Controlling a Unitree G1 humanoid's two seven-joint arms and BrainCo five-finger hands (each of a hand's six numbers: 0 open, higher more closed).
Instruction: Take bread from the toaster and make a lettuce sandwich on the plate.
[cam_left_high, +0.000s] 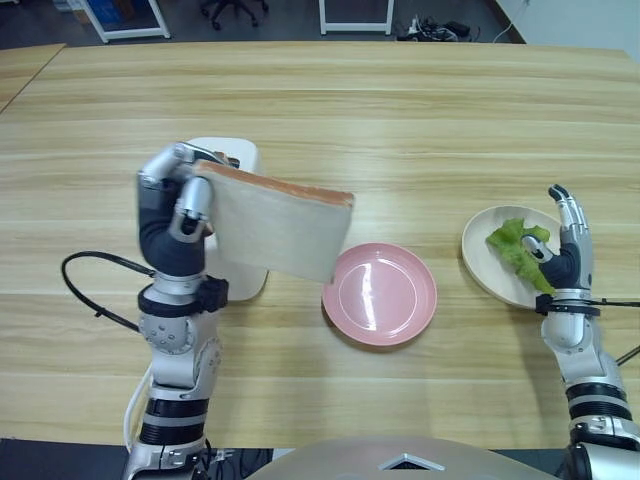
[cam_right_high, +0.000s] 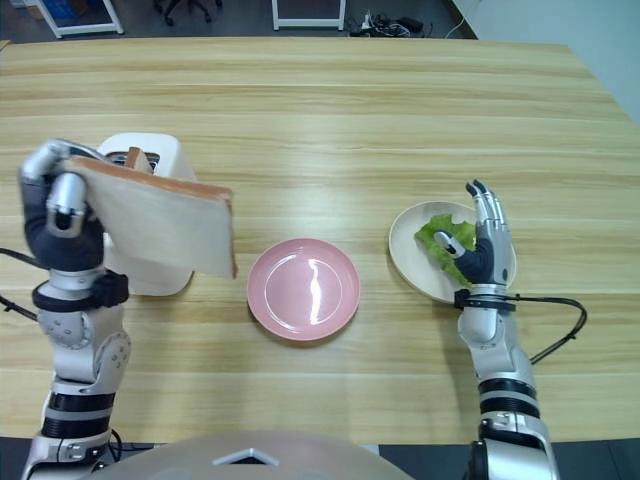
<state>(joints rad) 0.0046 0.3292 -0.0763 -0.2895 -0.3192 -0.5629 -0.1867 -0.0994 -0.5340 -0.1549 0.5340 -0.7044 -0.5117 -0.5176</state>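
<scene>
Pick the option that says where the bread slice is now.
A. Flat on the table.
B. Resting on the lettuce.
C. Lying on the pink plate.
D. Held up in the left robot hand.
D: the left robot hand grips the bread slice, holding it up in front of the toaster, beside the pink plate.

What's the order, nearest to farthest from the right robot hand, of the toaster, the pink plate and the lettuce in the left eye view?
From the right robot hand:
1. Lettuce, right beside it on the left.
2. Pink plate, mid-table.
3. Toaster, far left.
</scene>
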